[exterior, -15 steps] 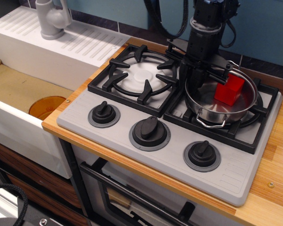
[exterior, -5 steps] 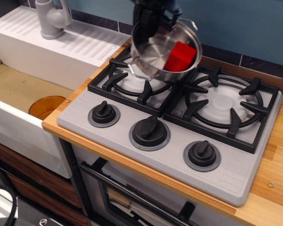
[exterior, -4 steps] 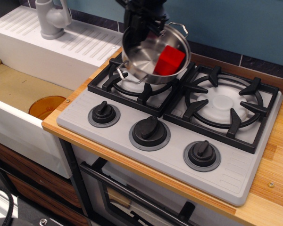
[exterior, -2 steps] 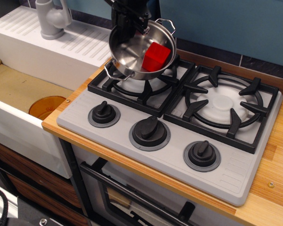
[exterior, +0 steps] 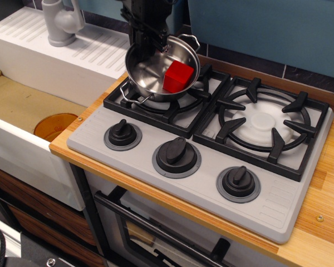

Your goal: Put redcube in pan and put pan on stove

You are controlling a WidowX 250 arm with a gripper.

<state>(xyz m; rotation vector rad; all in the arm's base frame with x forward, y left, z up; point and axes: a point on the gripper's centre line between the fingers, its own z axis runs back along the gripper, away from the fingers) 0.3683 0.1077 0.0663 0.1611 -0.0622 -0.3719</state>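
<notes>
Moved: pan [exterior: 156, 72] with redcube [exterior: 177, 77] has shifted left and lower than a moment ago, from the right burner three seconds back to over the left burner.
Gripper [exterior: 147, 38]: clamped on the pan's far rim.
Pan: tilted, low over the left grate; contact unclear.
Redcube: inside the pan, against its right wall.
Stove [exterior: 200, 161]: right burner bare.

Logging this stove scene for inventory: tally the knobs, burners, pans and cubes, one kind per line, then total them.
Knobs: 3
Burners: 2
Pans: 1, the pan
Cubes: 1, the redcube, inside the pan
Total: 7
</notes>
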